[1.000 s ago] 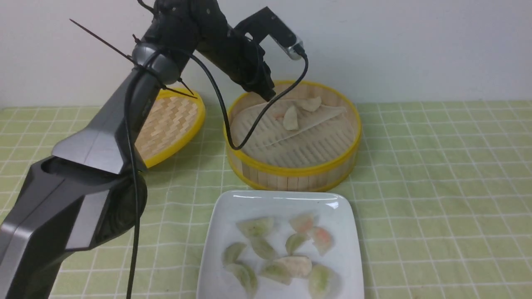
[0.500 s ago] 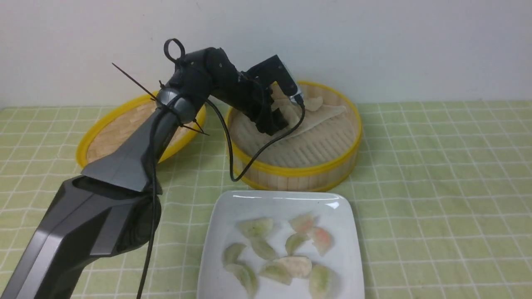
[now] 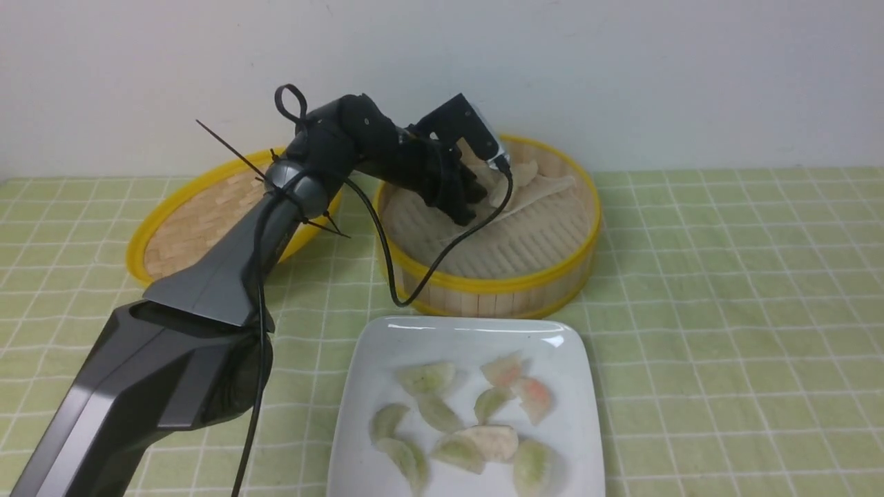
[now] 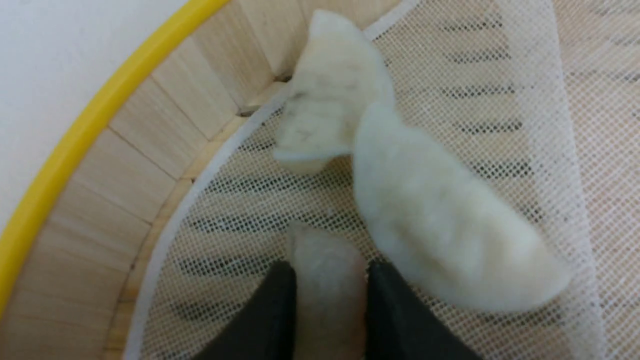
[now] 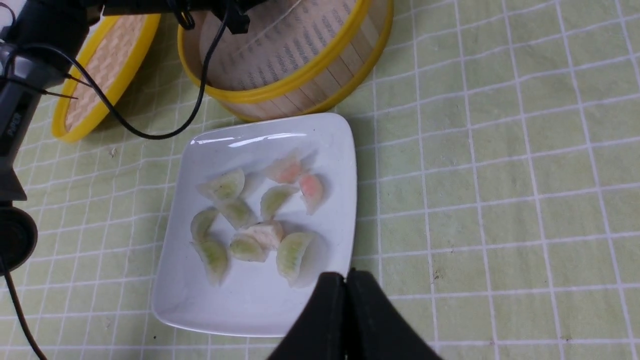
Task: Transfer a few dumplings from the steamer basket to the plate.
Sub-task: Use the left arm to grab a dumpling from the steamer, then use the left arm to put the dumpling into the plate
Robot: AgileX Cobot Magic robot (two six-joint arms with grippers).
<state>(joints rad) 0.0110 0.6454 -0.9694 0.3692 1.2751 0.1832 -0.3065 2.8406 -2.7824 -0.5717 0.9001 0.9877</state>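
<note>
Left arm (image 3: 207,297) stretched forward from the near left, rising to the wrist, then pitched down. Left gripper (image 4: 327,282) has both fingers clamped against the sides of a dumpling (image 4: 325,305). Right gripper (image 5: 345,287) hangs high, pointing down, fingertips pressed together with no gap.

The left claw (image 4: 327,312) pinches a cream dumpling (image 4: 322,260) between dark fingers (image 4: 270,315) on the mesh liner (image 4: 235,210). Just beyond, a larger dumpling (image 4: 430,235) touches a smaller dumpling (image 4: 330,95) lying against the steamer basket (image 4: 150,145) wall.
</note>
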